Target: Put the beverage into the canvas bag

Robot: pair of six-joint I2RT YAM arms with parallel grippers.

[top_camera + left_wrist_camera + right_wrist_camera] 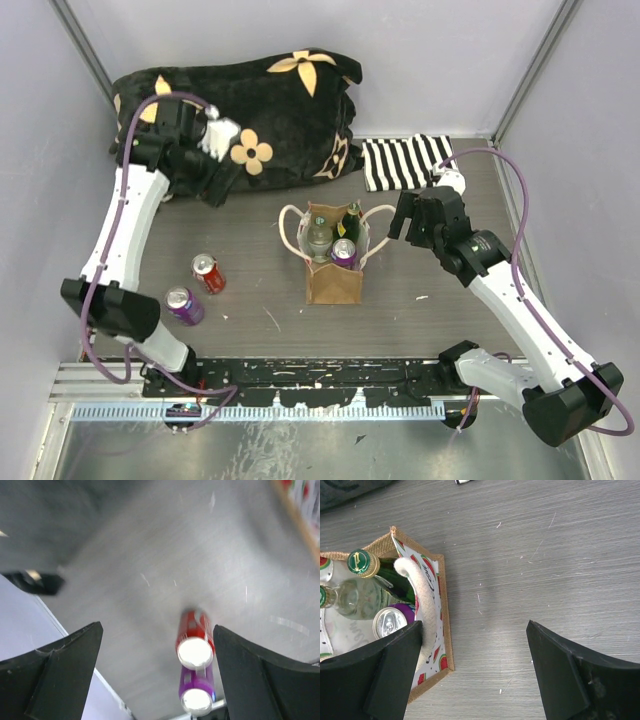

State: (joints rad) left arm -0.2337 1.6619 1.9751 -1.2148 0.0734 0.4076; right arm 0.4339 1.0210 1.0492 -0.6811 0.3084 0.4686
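The tan canvas bag stands mid-table with cream rope handles. It holds a clear bottle, a green bottle and a purple can. A red can and a second purple can lie on the table to its left. My left gripper is open and empty, high at the back left by the plush. In its wrist view both cans lie far below. My right gripper is open and empty just right of the bag; its wrist view shows the bag's rim.
A big black plush item with yellow flowers lies along the back. A black-and-white striped cloth lies at the back right. Grey walls close in the table on three sides. A metal rail runs along the near edge.
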